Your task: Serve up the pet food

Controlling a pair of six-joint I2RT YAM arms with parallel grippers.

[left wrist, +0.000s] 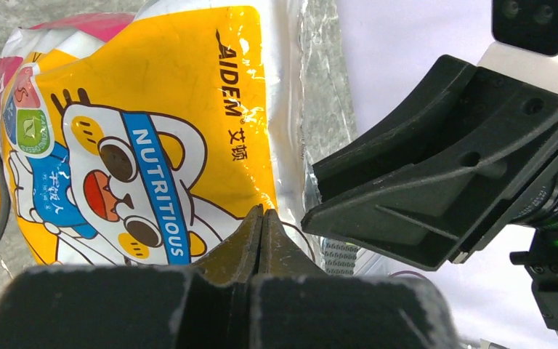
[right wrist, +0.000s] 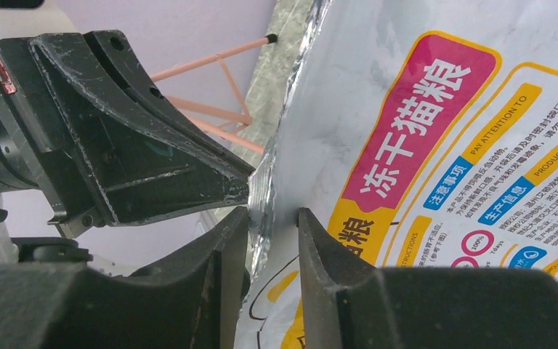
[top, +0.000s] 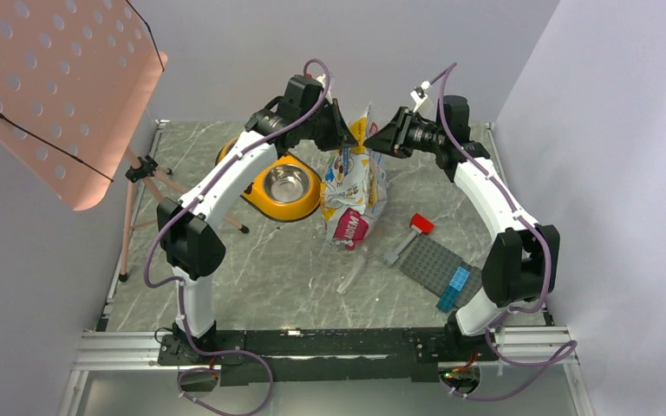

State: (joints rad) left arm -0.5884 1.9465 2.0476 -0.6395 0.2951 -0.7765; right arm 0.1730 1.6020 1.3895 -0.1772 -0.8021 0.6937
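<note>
The pet food is hidden inside its glossy white, pink and yellow bag (top: 353, 186), which stands upright on the table's middle. My left gripper (top: 349, 136) is shut on the bag's top edge; in the left wrist view its closed tips (left wrist: 263, 212) are at the yellow edge beside the bag's cartoon cat. My right gripper (top: 375, 139) is at the same top edge from the right. In the right wrist view it (right wrist: 272, 214) stands open, with the bag's silver seam (right wrist: 290, 167) passing between the fingers. The yellow double bowl (top: 288, 186) sits left of the bag.
A grey studded baseplate (top: 434, 260) with blue bricks (top: 453, 288) lies at the right front, and a red-capped grey piece (top: 414, 230) lies beside it. A thin clear strip (top: 351, 273) lies below the bag. A pink perforated panel (top: 61, 95) on a tripod (top: 143, 169) stands at the left.
</note>
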